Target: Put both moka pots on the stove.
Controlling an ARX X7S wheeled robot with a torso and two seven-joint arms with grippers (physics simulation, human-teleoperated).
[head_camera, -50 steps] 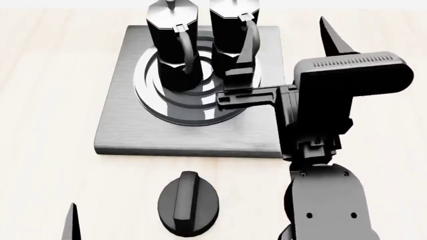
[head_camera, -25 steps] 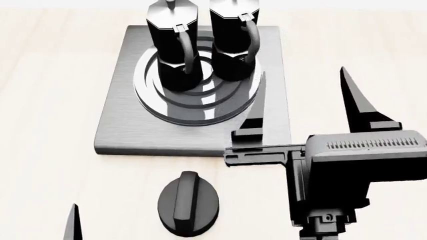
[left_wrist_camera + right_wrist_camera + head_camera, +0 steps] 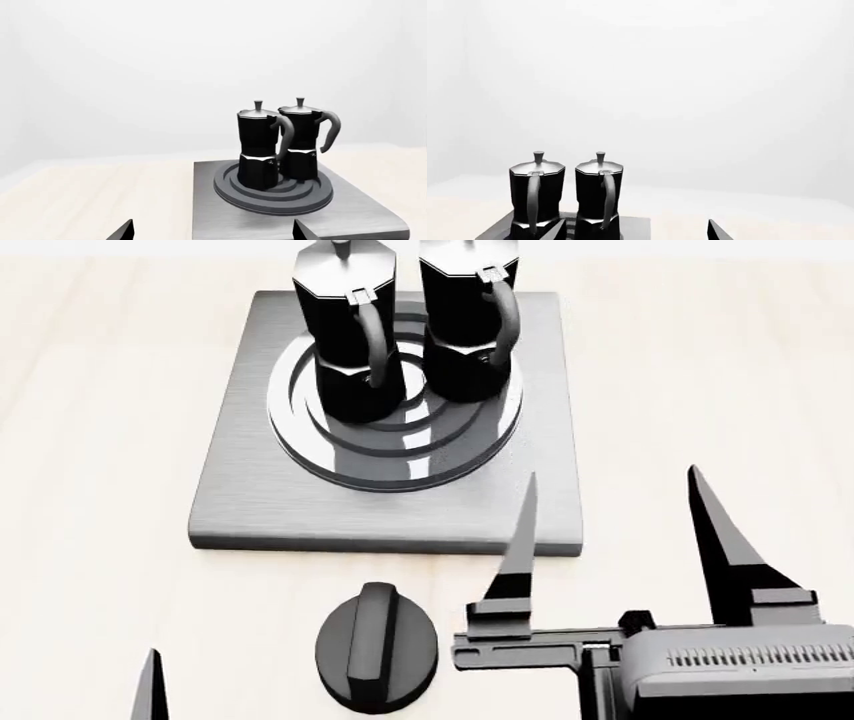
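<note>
— Two moka pots, where relative to the stove [image 3: 387,510]?

— Both upright on its ring burner [image 3: 400,455], side by side and nearly touching: left moka pot [image 3: 344,335] and right moka pot [image 3: 470,325], handles turned toward the robot. Same pairing from the left wrist view, standing on the rings.

— And the stove itself?

— Flat on the pale worktop [image 3: 94,440], square and brushed grey, much wider than either pot.

— Right tool [image 3: 611,530]?

— Off the stove's near right corner, fingers spread wide apart, nothing between them. One fingertip [image 3: 525,510] overlapping the stove's near edge in the head view, the other out over bare worktop. Well clear of both pots.

— Left tool [image 3: 210,231]?

— Only fingertips showing at the wrist view's edge, set apart, holding nothing; one tip [image 3: 144,690] in the head view, near-left of the stove.

— Anything smaller?

— Black round knob [image 3: 376,648], just in front of the stove's near edge, resting on the worktop.
</note>
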